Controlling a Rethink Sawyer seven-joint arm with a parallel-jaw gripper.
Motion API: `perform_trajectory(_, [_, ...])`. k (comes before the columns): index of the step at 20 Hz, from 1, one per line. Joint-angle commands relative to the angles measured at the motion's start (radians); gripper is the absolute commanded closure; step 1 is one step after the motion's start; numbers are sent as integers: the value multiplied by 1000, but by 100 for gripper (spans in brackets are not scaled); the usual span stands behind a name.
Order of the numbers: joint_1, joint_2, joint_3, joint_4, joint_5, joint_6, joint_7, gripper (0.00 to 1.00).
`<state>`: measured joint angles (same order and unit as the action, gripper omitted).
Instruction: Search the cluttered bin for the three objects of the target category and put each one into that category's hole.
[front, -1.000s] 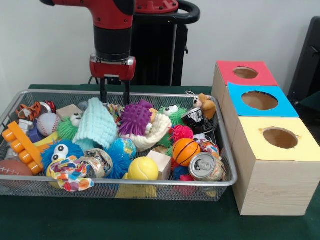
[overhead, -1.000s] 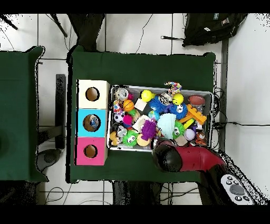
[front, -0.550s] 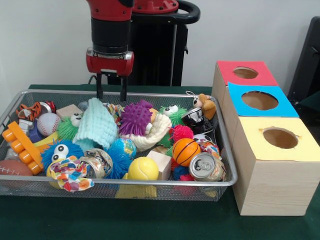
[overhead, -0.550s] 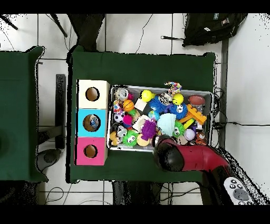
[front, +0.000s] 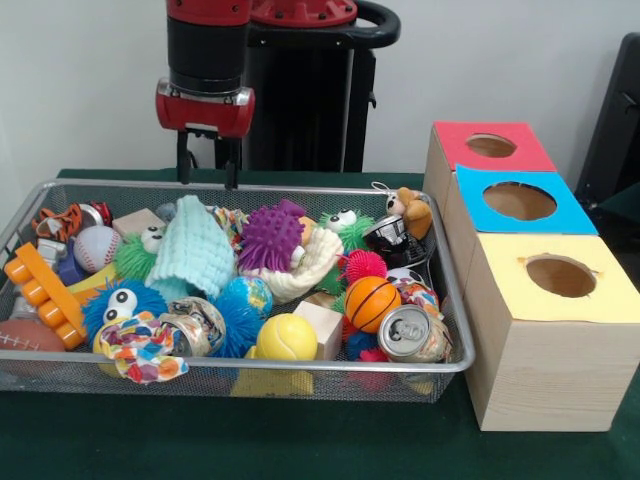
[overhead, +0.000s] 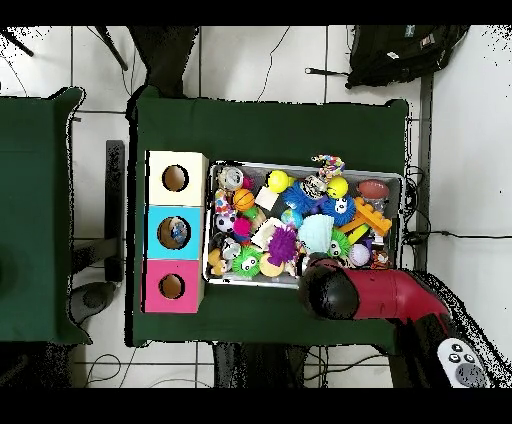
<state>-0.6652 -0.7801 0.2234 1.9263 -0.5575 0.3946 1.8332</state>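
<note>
Gripper (front: 207, 170) hangs above the far rim of the wire bin (front: 300, 369), fingers parted and holding nothing. Bin is packed with toys: purple spiky ball (front: 271, 236), mini basketball (front: 372, 303), yellow ball (front: 286, 338), crushed can (front: 412, 334). 3 holed boxes stand beside it: red (front: 490, 146), blue (front: 518, 201), yellow (front: 560, 276).

No readable text anywhere; the crushed can (front: 412, 334) in the wire bin (front: 452, 300) maybe carries print, but too blurred to make out.
</note>
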Motion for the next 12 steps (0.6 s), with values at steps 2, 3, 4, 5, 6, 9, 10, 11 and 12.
perform_trajectory(2, [-18, 68, 108, -157, -13, 71, -93, 0])
perform_trajectory(3, [-20, 88, 112, -174, -20, 60, -96, 0])
perform_trajectory(4, [-21, 98, 115, -182, -23, 56, -98, 0])
perform_trajectory(5, [-26, 115, 122, -197, -27, 53, -106, 0])
perform_trajectory(6, [-26, 123, 124, -204, -28, 52, -109, 0])
perform_trajectory(9, [-37, 161, 142, -237, -35, 48, -125, 0])
perform_trajectory(10, [-37, 164, 145, -241, -34, 49, -123, 0])
perform_trajectory(11, [-33, 167, 143, -251, -29, 59, -117, 0])
perform_trajectory(12, [-31, 168, 142, -253, -28, 64, -113, 0])
